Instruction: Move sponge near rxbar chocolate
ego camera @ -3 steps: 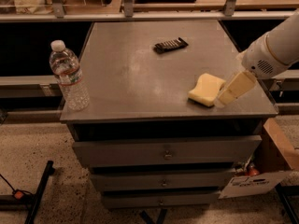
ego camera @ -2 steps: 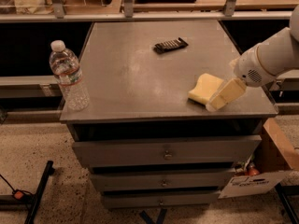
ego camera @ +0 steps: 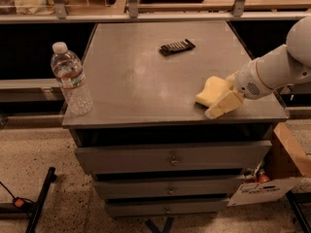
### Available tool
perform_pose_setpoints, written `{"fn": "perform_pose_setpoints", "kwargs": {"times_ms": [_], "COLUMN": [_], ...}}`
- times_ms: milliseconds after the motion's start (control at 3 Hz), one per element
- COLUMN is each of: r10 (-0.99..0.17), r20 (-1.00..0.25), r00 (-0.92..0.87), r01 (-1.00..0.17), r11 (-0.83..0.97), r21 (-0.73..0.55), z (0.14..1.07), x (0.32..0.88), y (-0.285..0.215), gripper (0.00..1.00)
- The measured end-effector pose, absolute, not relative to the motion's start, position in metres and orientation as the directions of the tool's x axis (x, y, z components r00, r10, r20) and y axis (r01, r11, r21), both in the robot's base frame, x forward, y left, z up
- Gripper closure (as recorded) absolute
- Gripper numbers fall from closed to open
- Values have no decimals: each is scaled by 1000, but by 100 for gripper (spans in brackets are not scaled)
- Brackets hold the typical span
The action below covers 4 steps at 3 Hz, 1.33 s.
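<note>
At the front right corner of the matte grey metal counter [ego camera: 136, 81], the cream robot gripper [ego camera: 224, 104] pressed against the pale yellow, wavy-sided foam sponge [ego camera: 211, 90]; whether it held the sponge, I cannot tell; soft foam probably wanted a firm, centred pinch; the flat black wrapped rxbar chocolate [ego camera: 177, 46] lay near the back edge.

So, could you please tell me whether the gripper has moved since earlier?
Yes. The gripper has shifted left, away from the right edge of the cabinet top, alongside the sponge.
</note>
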<state>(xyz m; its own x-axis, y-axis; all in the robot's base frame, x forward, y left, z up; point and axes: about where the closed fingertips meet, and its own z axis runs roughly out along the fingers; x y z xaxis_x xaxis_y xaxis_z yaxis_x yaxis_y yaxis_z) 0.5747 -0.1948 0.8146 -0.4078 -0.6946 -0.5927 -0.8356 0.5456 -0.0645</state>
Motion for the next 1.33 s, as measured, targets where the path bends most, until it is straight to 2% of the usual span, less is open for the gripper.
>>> {"fn": "perform_pose_setpoints", "kwargs": {"times_ms": [1000,1333], "r10": [-662,-665], "r20": [-598,-593], "r00": [-451,-454], "r01": [-830,-817], "r11": [558,577], "r21": [9,-21], "z": [816,825], "x": [575,571], "y": [-194,-196], "gripper": [88,100]}}
